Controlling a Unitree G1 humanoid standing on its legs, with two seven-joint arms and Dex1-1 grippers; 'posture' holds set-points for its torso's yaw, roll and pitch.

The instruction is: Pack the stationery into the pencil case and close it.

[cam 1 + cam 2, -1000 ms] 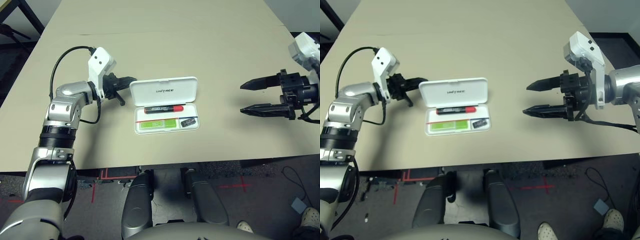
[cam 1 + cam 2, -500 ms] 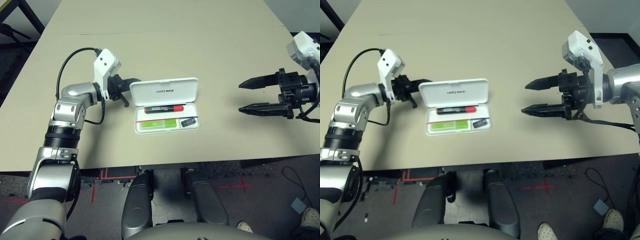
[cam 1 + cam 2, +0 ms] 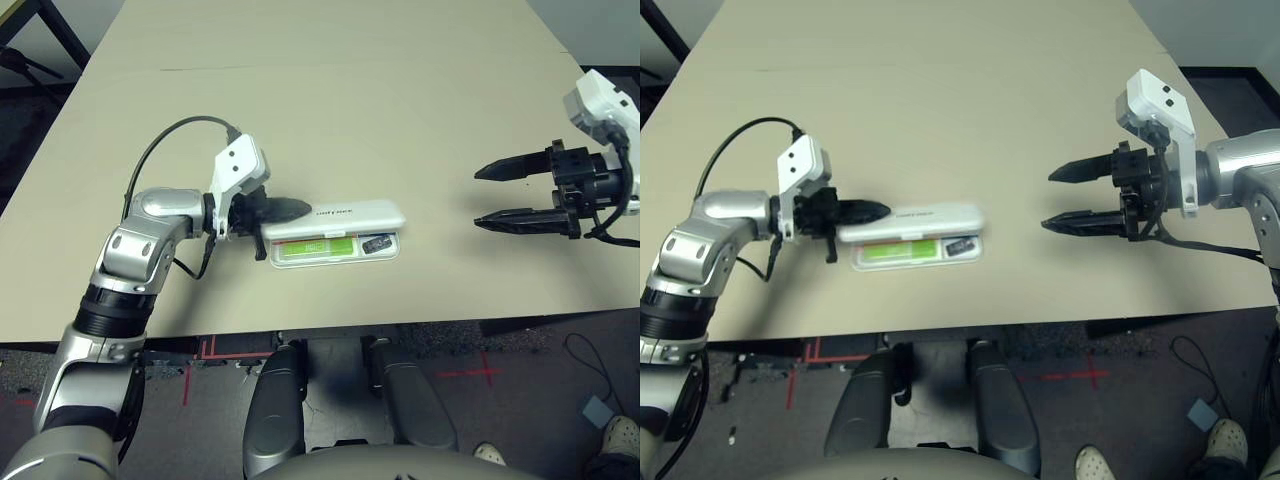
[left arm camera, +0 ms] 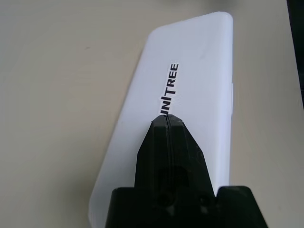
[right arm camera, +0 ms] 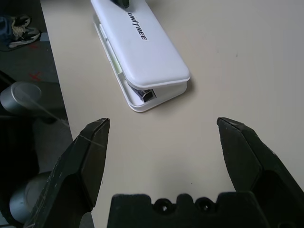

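Observation:
The white pencil case (image 3: 385, 214) lies at the table's front middle with its "UNITREE" lid (image 4: 190, 71) tipped low over the base and a gap left at the front. Through that gap I see the light-green highlighter (image 3: 315, 248) and the tiny dark grey piece (image 3: 375, 243). The lid hides the red-and-black marker. My left gripper (image 3: 295, 208) is shut, its tips resting on top of the lid (image 3: 940, 213) at its left end. Well to the right, my right gripper (image 3: 485, 197) hangs open above bare table, pointing at the case (image 5: 142, 47).
The tan table (image 3: 330, 90) stretches far back, with a thin seam (image 3: 300, 66) across it. Its front edge (image 3: 400, 325) runs just in front of the case. A black cable (image 3: 165, 140) loops over my left forearm.
My left gripper has swept right and toward me over the case. The lid has gone from standing upright to leaning low over the base. The right gripper has barely shifted.

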